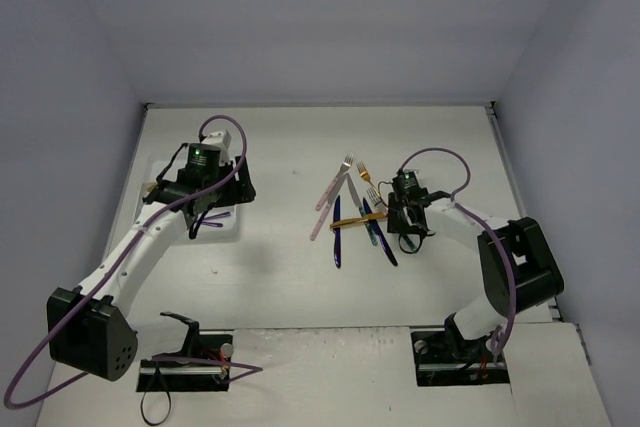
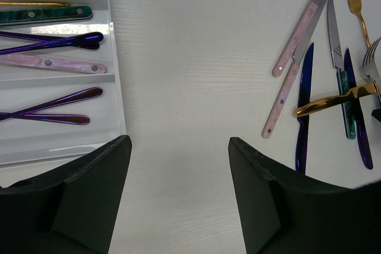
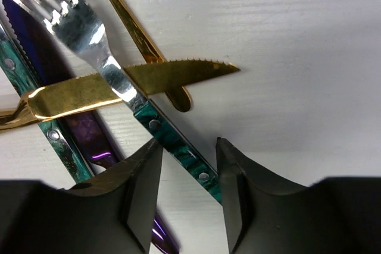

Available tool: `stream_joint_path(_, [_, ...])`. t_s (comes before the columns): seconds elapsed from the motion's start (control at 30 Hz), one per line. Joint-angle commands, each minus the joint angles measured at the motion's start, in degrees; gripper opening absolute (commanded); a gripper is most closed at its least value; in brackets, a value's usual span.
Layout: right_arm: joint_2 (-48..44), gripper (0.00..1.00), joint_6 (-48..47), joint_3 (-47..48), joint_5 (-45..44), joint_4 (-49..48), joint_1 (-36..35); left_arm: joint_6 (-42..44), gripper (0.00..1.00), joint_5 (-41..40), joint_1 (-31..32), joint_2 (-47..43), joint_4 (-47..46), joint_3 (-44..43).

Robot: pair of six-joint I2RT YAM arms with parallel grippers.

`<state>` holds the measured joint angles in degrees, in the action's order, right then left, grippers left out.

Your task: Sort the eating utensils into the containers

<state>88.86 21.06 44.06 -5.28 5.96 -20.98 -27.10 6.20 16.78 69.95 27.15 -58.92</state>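
At lower centre we find the teal-handled fork passing between the half-closed fingers of the right gripper; whether they clamp it we cannot tell.

Robotics lab enclosure, bare white walls around a white table, two robot arms bolted on.

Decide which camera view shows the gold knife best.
Right wrist view: the gold knife is close, its toothed edge clear. Left wrist view shows it small at the right edge; top view, only a thin yellow line.
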Motion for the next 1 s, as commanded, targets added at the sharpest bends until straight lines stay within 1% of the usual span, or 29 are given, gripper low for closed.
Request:
stream_joint_path(0.0, [-4.47, 0.32, -0.34, -0.99, -2.03, 0.97, -0.22, -0.52, 0.63, 1.2, 0.19, -1.82, -1.74, -0.5])
stream_joint_path(0.03, [-4.99, 0.29, -0.52, -0.97, -2.1, 0.9, -0.29, -0.68, 0.63, 1.38, 0.2, -1.74, -1.67, -0.52])
stream_joint_path(0.07, [-5.46, 0.24, -0.75, -0.82, -2.1, 0.9, -0.3, -0.77, 0.63, 1.53, 0.27, -1.66, -1.67, -0.67])
stream_joint_path(0.1, [-5.99, 0.23, -0.76, -0.81, -2.1, 0.89, -0.38, -0.94, 0.63, 1.62, 0.19, -1.66, -1.75, -0.67])
stream_joint_path(0.23, [-8.27, 0.06, -2.63, 0.17, -2.19, 0.72, -1.04, -2.27, 0.63, 2.69, 0.19, -1.5, -1.92, -0.92])
stream_joint_path(0.33, [-10.18, 0.0, -4.0, 1.82, -2.58, 0.89, -3.05, -3.59, 0.63, 4.42, 0.27, -1.73, -2.17, -1.18])
stream_joint_path(0.5, [-14.91, 0.0, -5.29, 5.21, -4.35, 0.93, -8.84, -6.36, 0.63, 8.3, 1.22, -2.64, -3.96, -2.28])
stream_joint_path(0.63, [-17.98, 0.0, -5.37, 8.86, -2.39, 0.77, -13.08, -10.82, 0.63, 12.46, 3.57, -3.66, -8.68, -2.57])
stream_joint_path(0.77, [-19.76, 0.0, -6.2, 12.71, 0.06, 0.41, -16.92, -17.64, 0.63, 13.97, 6.63, -3.57, -16.55, -1.59])
stream_joint_path(0.97, [-19.82, 0.0, -6.39, 16.87, 1.92, -1.77, -22.73, -25.48, 0.63, 13.16, 12.25, -0.57, -29.95, -0.51])
